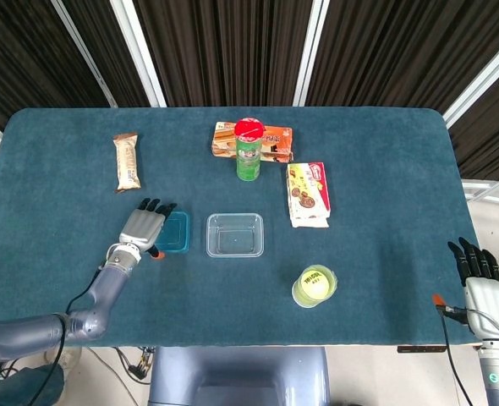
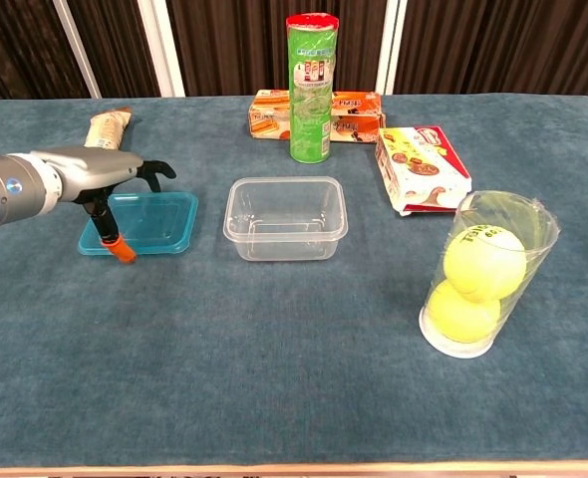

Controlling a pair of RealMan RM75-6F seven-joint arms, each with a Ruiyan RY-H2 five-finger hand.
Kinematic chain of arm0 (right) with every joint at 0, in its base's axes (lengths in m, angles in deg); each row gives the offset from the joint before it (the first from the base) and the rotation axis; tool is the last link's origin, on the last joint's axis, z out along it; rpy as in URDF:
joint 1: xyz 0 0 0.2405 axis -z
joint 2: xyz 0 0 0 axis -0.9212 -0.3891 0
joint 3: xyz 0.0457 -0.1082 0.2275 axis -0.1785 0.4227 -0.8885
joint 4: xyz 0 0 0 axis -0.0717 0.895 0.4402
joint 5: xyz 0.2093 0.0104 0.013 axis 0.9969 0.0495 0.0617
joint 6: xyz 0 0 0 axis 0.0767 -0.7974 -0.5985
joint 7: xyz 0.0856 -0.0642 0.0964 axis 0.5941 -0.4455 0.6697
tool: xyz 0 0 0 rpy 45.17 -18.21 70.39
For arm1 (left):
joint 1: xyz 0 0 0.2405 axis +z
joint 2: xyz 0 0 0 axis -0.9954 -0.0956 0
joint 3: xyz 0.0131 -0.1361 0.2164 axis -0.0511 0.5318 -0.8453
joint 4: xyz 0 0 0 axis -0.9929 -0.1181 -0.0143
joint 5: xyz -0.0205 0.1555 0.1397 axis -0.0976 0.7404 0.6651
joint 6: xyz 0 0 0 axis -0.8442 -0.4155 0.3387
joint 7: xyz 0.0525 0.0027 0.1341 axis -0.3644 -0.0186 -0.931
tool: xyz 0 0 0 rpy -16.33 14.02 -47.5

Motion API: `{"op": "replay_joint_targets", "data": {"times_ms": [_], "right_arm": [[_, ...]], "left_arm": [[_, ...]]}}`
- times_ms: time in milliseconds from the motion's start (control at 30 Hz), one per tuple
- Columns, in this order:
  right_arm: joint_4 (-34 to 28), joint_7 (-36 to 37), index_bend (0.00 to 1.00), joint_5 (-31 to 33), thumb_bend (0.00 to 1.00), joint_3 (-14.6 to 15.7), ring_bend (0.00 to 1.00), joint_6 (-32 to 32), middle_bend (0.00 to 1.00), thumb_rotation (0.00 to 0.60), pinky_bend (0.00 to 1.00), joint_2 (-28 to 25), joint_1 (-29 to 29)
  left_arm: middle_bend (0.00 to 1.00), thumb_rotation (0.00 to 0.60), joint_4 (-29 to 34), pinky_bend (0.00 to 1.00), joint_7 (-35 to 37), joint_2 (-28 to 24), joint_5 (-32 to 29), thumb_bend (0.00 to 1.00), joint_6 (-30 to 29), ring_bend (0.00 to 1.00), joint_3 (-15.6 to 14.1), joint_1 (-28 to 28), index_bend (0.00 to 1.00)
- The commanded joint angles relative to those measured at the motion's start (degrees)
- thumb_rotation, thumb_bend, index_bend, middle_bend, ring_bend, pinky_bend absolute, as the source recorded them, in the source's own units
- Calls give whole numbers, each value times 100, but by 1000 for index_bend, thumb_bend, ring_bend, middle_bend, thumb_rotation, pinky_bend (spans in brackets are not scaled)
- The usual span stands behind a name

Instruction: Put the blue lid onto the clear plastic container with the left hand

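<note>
Blue lid (image 2: 145, 221): on the worktop (image 2: 274, 329), long axis running left-right, just left of the clear container (image 2: 285, 217). Left robot hand (image 2: 100, 174) over its left edge, fingers spread; firm grip not discernible. Right robot hand (image 1: 484, 283) far off, holding nothing, fingers extended.

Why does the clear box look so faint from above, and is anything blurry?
Head view: the clear plastic container shows only pale rim highlights against the table; everything is sharp and evenly lit. Chest view: closer, its walls catch glare; the tennis ball cup shines too.
</note>
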Motion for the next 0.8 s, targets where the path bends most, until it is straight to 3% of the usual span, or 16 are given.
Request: {"op": "replay_joint_targets", "data": {"times_ms": [33, 433, 667, 800], "right_arm": [[-1, -2, 87, -1, 292, 0, 3, -3, 0, 600, 0, -2, 2], [3, 11, 88, 13, 292, -15, 2, -22, 0, 600, 0, 0, 10], [3, 30, 87, 18, 291, -20, 3, -35, 0, 600, 0, -2, 19], [3, 67, 87, 24, 292, -31, 2, -45, 0, 600, 0, -3, 25]], "left_arm": [[286, 600, 113, 7, -23, -90, -141, 199, 26, 0, 39, -14, 70], [286, 600, 1275, 7, -234, -874, -495, 199, -191, 0, 358, -263, 71], [283, 600, 1816, 7, -713, -1155, -1190, 198, -355, 0, 577, -747, 71], [275, 600, 2237, 7, -1006, -1292, -1888, 198, -402, 0, 748, -1170, 71]]}}
